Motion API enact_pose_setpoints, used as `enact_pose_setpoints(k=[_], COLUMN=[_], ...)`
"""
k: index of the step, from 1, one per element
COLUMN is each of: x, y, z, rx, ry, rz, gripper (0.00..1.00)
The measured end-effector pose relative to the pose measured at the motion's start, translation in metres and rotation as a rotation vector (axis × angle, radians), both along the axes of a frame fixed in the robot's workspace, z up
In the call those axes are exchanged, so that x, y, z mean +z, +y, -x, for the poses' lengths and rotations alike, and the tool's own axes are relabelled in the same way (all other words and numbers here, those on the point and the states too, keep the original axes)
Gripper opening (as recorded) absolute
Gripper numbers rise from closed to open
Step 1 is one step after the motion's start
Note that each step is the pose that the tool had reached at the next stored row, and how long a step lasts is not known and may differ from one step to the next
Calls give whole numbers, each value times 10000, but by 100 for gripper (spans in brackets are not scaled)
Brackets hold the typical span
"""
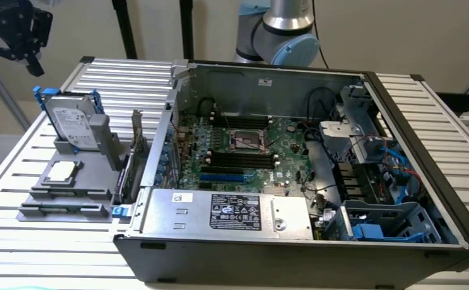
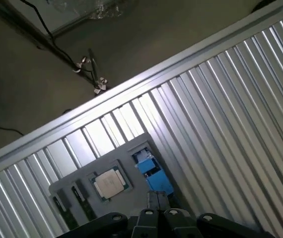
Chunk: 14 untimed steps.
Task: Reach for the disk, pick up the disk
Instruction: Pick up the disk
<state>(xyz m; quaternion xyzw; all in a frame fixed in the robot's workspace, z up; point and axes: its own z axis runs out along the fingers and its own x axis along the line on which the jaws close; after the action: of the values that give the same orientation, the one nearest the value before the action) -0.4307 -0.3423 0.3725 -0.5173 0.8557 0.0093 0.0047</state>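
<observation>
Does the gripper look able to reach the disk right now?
Probably yes: the disk stands upright in the grey holder, its top edge exposed, and nothing lies between it and the gripper above.

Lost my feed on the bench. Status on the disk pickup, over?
Hand shut, empty, up off the table. Disk upright in grey holder, untouched. Nothing in the way.

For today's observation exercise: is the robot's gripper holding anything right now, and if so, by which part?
Nothing is held: the gripper is shut and empty, well clear of the disk.
</observation>
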Motion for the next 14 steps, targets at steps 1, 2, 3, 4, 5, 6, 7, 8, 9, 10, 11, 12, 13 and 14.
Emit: enact_pose_setpoints(k=[1, 2, 3, 4, 5, 6, 7, 8, 9, 10, 11, 12, 13, 14], x=[-1, -2, -3, -4, -4, -5, -5, -6, -6, -6, -5, -5, -5, -5], y=[0, 0, 0, 0, 0, 0, 0, 0, 0, 1, 1, 1, 1, 1], z=[0, 1, 1, 0, 1, 1, 1, 1, 1, 1, 0, 0, 0, 0], rx=[190, 369, 550, 734, 914, 1091, 1246, 1383, 1508, 1627, 1754, 1864, 1975, 2087], ry=[0, 1, 0, 0, 0, 0, -1, -2, -2, -2, 0, -1, -1, -1], rz=[1, 0, 0, 0, 0, 0, 0, -1, -1, -2, -1, -1, -2, -2], gripper=[11, 11, 11, 11, 11, 11, 11, 11, 11, 11, 11, 11, 11, 11])
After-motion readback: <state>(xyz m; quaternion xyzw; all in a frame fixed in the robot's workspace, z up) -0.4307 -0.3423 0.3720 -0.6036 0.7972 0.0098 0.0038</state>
